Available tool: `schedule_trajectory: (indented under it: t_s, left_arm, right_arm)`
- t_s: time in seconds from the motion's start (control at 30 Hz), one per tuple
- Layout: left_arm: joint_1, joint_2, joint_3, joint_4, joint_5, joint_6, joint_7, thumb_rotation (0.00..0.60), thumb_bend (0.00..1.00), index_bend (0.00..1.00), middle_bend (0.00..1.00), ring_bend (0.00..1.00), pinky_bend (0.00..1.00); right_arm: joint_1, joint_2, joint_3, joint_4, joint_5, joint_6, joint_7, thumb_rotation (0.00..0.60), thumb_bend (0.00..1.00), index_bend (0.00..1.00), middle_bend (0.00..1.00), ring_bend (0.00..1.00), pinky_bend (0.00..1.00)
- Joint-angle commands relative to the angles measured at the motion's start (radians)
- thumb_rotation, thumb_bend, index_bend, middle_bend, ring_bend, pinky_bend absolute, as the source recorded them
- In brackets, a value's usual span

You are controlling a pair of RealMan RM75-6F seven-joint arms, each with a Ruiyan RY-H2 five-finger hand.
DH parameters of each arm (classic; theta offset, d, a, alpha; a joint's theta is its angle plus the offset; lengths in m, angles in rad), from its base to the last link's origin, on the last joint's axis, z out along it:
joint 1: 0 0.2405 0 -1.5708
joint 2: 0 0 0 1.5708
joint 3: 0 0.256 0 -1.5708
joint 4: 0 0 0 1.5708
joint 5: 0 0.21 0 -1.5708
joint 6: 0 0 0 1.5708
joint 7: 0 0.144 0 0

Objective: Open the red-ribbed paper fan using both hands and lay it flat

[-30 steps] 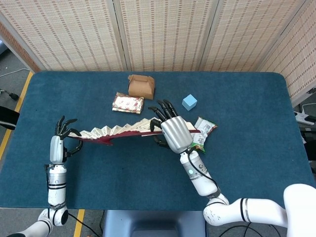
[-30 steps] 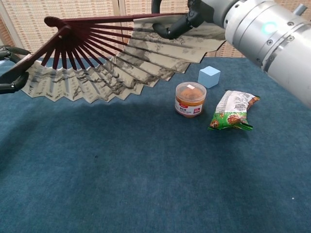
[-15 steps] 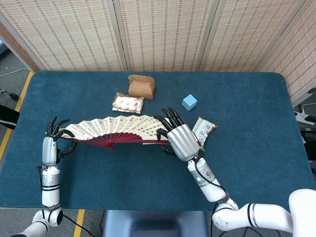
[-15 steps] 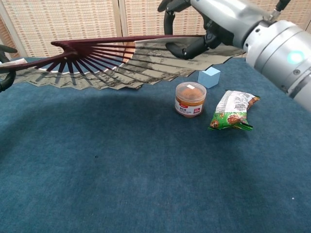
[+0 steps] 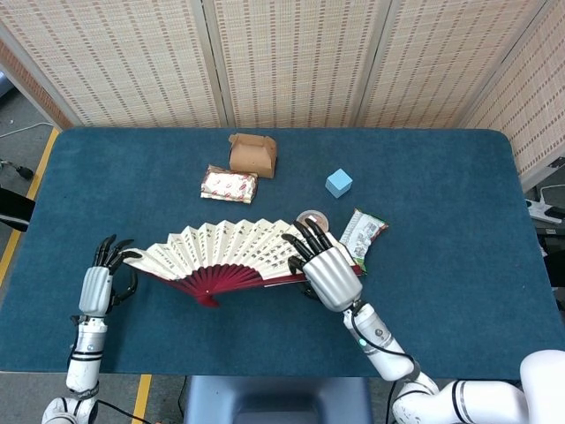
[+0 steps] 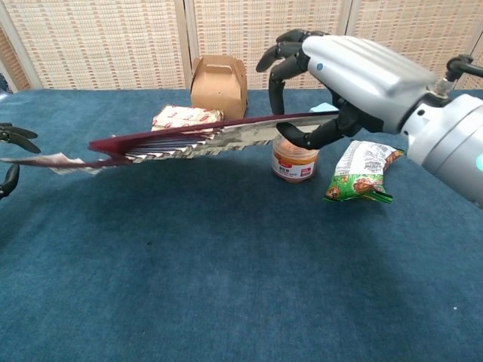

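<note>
The red-ribbed paper fan (image 5: 221, 261) is spread open and held nearly level above the table, stretching between both hands. The right hand (image 5: 328, 269) pinches its right end rib; the left hand (image 5: 99, 281) is open around its left end.

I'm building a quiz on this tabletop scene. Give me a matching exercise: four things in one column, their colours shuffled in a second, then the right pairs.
Things:
1. cube
2. carton
3. snack bag
4. fan ribs

Colours:
a. brown
b. dark red
c. light blue
d. green

Pairs: 1-c, 2-a, 3-d, 4-b
</note>
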Motion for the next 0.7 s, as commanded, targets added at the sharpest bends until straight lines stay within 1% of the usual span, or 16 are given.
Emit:
schedule_trajectory:
  t_s: [0.03, 0.1, 0.17, 0.23, 0.37, 0.4, 0.47, 0.53, 0.63, 0.7]
  left_arm:
    - [0.021, -0.005, 0.024, 0.031, 0.009, -0.031, 0.008, 0.6, 0.48, 0.0, 0.03, 0.0, 0.02]
    - [0.023, -0.002, 0.031, 0.042, 0.013, -0.038, 0.02, 0.6, 0.47, 0.0, 0.01, 0.0, 0.01]
    - [0.024, 0.005, 0.04, 0.051, 0.019, -0.044, 0.036, 0.6, 0.45, 0.0, 0.0, 0.0, 0.0]
    - [0.027, 0.018, 0.051, 0.057, 0.026, -0.056, 0.051, 0.6, 0.43, 0.0, 0.0, 0.0, 0.0]
    - [0.037, 0.05, 0.06, 0.052, 0.027, -0.071, 0.057, 0.6, 0.43, 0.0, 0.0, 0.0, 0.0]
    - [0.041, 0.059, 0.058, 0.048, 0.024, -0.072, 0.054, 0.6, 0.43, 0.0, 0.0, 0.0, 0.0]
    - [0.046, 0.07, 0.052, 0.038, 0.016, -0.074, 0.043, 0.6, 0.43, 0.0, 0.0, 0.0, 0.0]
    - [0.048, 0.081, 0.046, 0.021, 0.01, -0.071, 0.024, 0.6, 0.42, 0.0, 0.0, 0.0, 0.0]
    - [0.053, 0.1, 0.042, -0.011, 0.007, -0.052, -0.007, 0.6, 0.42, 0.0, 0.0, 0.0, 0.0]
    - [0.056, 0.114, 0.04, -0.039, 0.008, -0.036, -0.028, 0.6, 0.42, 0.0, 0.0, 0.0, 0.0]
  right_arm:
    - [-0.024, 0.022, -0.027, -0.013, -0.006, -0.006, -0.027, 0.6, 0.67, 0.37, 0.17, 0.0, 0.01]
    - [-0.039, 0.035, -0.042, -0.023, 0.001, -0.014, -0.044, 0.6, 0.67, 0.28, 0.16, 0.0, 0.01]
    - [-0.05, 0.047, -0.053, -0.032, 0.007, -0.021, -0.06, 0.6, 0.67, 0.19, 0.15, 0.0, 0.01]
    - [-0.062, 0.065, -0.067, -0.046, 0.016, -0.033, -0.09, 0.6, 0.64, 0.1, 0.12, 0.0, 0.0]
    - [-0.086, 0.104, -0.101, -0.071, 0.022, -0.048, -0.157, 0.6, 0.57, 0.01, 0.06, 0.0, 0.0]
    - [-0.094, 0.12, -0.113, -0.081, 0.029, -0.055, -0.188, 0.6, 0.52, 0.0, 0.04, 0.0, 0.0]
    - [-0.104, 0.146, -0.131, -0.102, 0.044, -0.066, -0.248, 0.6, 0.39, 0.0, 0.01, 0.0, 0.0]
    - [-0.115, 0.172, -0.147, -0.132, 0.058, -0.073, -0.314, 0.6, 0.24, 0.0, 0.0, 0.0, 0.0]
    - [-0.129, 0.216, -0.167, -0.179, 0.066, -0.073, -0.394, 0.6, 0.14, 0.0, 0.0, 0.0, 0.0]
    - [-0.142, 0.249, -0.179, -0.209, 0.063, -0.063, -0.442, 0.6, 0.11, 0.0, 0.0, 0.0, 0.0]
